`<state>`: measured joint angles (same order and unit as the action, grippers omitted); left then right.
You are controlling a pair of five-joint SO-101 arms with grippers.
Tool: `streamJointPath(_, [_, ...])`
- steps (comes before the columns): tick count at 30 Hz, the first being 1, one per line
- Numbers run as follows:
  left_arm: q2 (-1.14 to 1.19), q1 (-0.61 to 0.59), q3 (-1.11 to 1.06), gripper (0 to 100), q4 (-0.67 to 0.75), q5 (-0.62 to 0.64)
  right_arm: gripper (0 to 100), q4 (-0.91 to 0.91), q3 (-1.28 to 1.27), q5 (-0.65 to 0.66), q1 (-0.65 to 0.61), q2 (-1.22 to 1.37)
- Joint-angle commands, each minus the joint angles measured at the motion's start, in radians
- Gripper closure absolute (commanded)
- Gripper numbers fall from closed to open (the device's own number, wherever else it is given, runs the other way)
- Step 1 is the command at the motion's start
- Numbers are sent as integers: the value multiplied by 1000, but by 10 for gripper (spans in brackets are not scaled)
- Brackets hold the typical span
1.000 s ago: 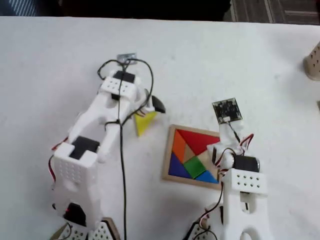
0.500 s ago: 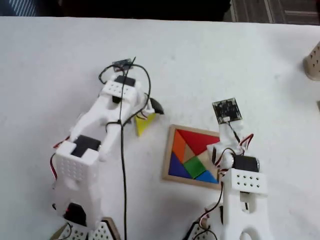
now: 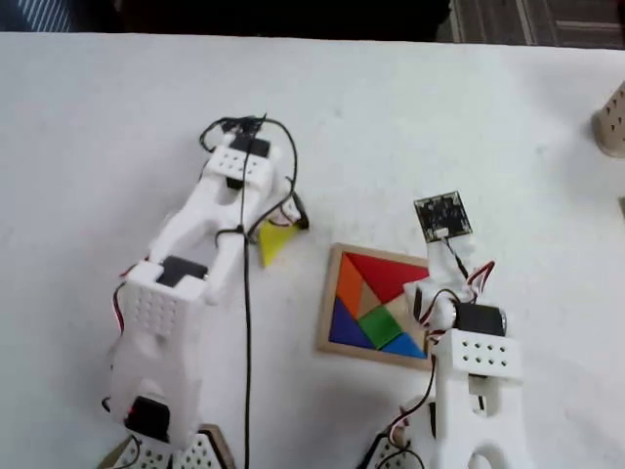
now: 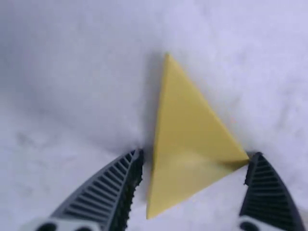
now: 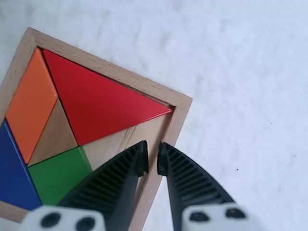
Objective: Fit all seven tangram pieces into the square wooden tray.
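Lying flat on the white surface [image 3: 439, 117], the yellow triangle [image 4: 192, 139] sits apart from the wooden tray [image 3: 327, 293], at about its ten o'clock. It looks thin, rigid and light, with a smooth painted face (likely to skate or pivot if pinched at a corner), so the hold should bear on two edges near its middle. The left gripper [image 4: 195, 163] straddles it, jaws wide, gripping nothing yet. The right gripper [image 5: 152, 151] hangs over the tray's bare slot [image 5: 108, 144] near its three o'clock rim, all but closed and empty.

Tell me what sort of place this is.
Likely a robotics lab bench: left arm and right arm, wires bare, stand on a white table beside a wooden puzzle tray.
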<state>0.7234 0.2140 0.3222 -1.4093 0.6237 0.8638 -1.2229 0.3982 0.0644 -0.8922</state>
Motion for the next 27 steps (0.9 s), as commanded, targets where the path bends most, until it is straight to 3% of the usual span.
streamJointPath(1, [28, -19, 58, 668, -58, -12, 954, -19, 6, 18, -12, -18])
streamJointPath(19, [44, -151, 61, 669, -117, -14, 952, -19, 6, 20, -12, -18])
streamJointPath(27, [44, -165, 60, 669, -137, -71, 951, -19, 5, 20, -13, -18])
